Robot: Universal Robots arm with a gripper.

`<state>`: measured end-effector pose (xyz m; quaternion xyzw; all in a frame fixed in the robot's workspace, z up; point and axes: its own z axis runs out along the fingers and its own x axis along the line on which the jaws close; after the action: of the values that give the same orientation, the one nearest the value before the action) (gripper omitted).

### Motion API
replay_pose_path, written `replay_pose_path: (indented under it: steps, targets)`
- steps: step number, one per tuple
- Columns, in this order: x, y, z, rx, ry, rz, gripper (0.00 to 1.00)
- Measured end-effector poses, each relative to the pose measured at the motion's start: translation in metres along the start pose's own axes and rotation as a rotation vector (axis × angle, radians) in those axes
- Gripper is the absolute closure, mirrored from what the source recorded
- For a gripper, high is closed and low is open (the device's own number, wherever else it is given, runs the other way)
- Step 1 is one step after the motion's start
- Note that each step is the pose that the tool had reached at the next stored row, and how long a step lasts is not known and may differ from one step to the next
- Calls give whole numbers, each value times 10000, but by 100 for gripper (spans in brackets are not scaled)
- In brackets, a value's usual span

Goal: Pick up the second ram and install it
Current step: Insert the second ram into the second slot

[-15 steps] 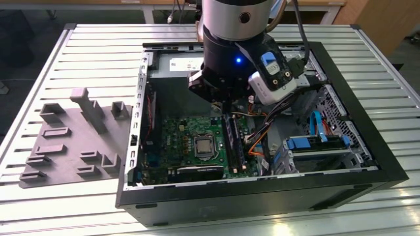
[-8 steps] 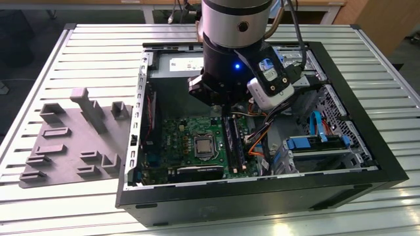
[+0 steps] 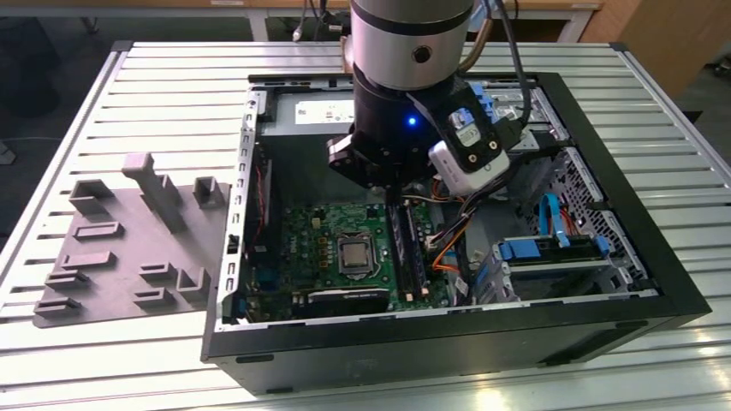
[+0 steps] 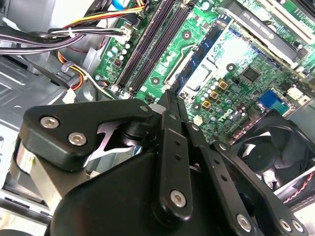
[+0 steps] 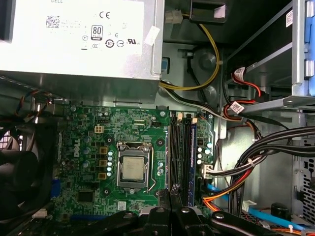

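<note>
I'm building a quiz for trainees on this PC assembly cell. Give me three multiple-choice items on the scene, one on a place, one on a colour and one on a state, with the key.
1. Where is the gripper?
A inside the open case, above the motherboard
B outside it, at the exterior view's left
C outside it, at the exterior view's right

2. What colour is the motherboard?
A red
B green
C white

3. How is the processor?
A under a cooler
B bare, metal top showing
C taken out

Key:
1 A: the gripper hangs close to the memory slots on the board.
2 B: the board is green in both wrist views.
3 B: its grey metal top lies uncovered.
</note>
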<state>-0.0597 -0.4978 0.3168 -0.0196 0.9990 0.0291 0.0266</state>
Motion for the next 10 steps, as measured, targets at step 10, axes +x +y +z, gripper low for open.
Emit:
replay_pose_path:
  steps: [10]
  targets:
    - [2, -2, 27, 0, 0, 0, 88]
